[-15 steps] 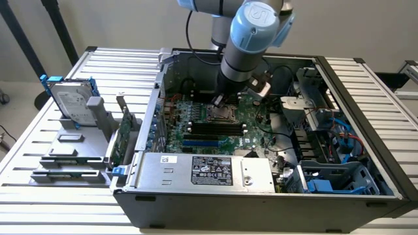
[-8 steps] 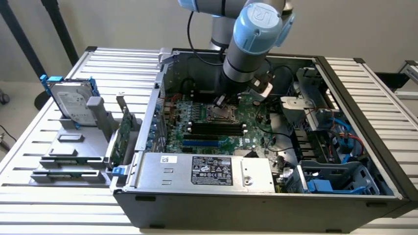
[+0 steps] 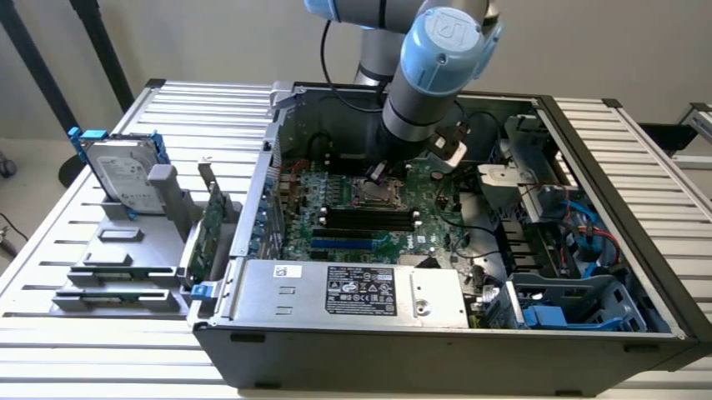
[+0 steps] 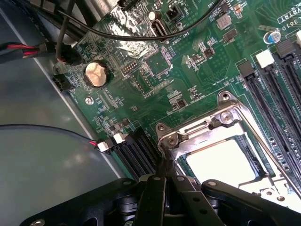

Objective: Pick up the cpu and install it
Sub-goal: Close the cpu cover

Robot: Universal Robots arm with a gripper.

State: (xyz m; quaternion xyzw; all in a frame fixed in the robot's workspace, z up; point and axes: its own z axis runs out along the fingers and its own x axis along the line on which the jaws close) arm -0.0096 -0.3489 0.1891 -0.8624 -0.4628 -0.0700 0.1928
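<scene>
Arm [image 3: 428,75] reaches down into the open computer case [image 3: 445,333], wrist over the green motherboard [image 3: 368,212]. Gripper [image 3: 376,177] sits just above the CPU socket [image 3: 378,197], near touching its metal frame; fingers shut, holding nothing. Black memory slots [image 3: 362,219] lie just beyond the socket, toward the power supply [image 3: 350,292]. Well off to the exterior view's left of the gripper, outside the case: hard drive [image 3: 120,177] in blue brackets and a green expansion card [image 3: 206,229], both standing on the slatted table [image 3: 67,250].
</scene>
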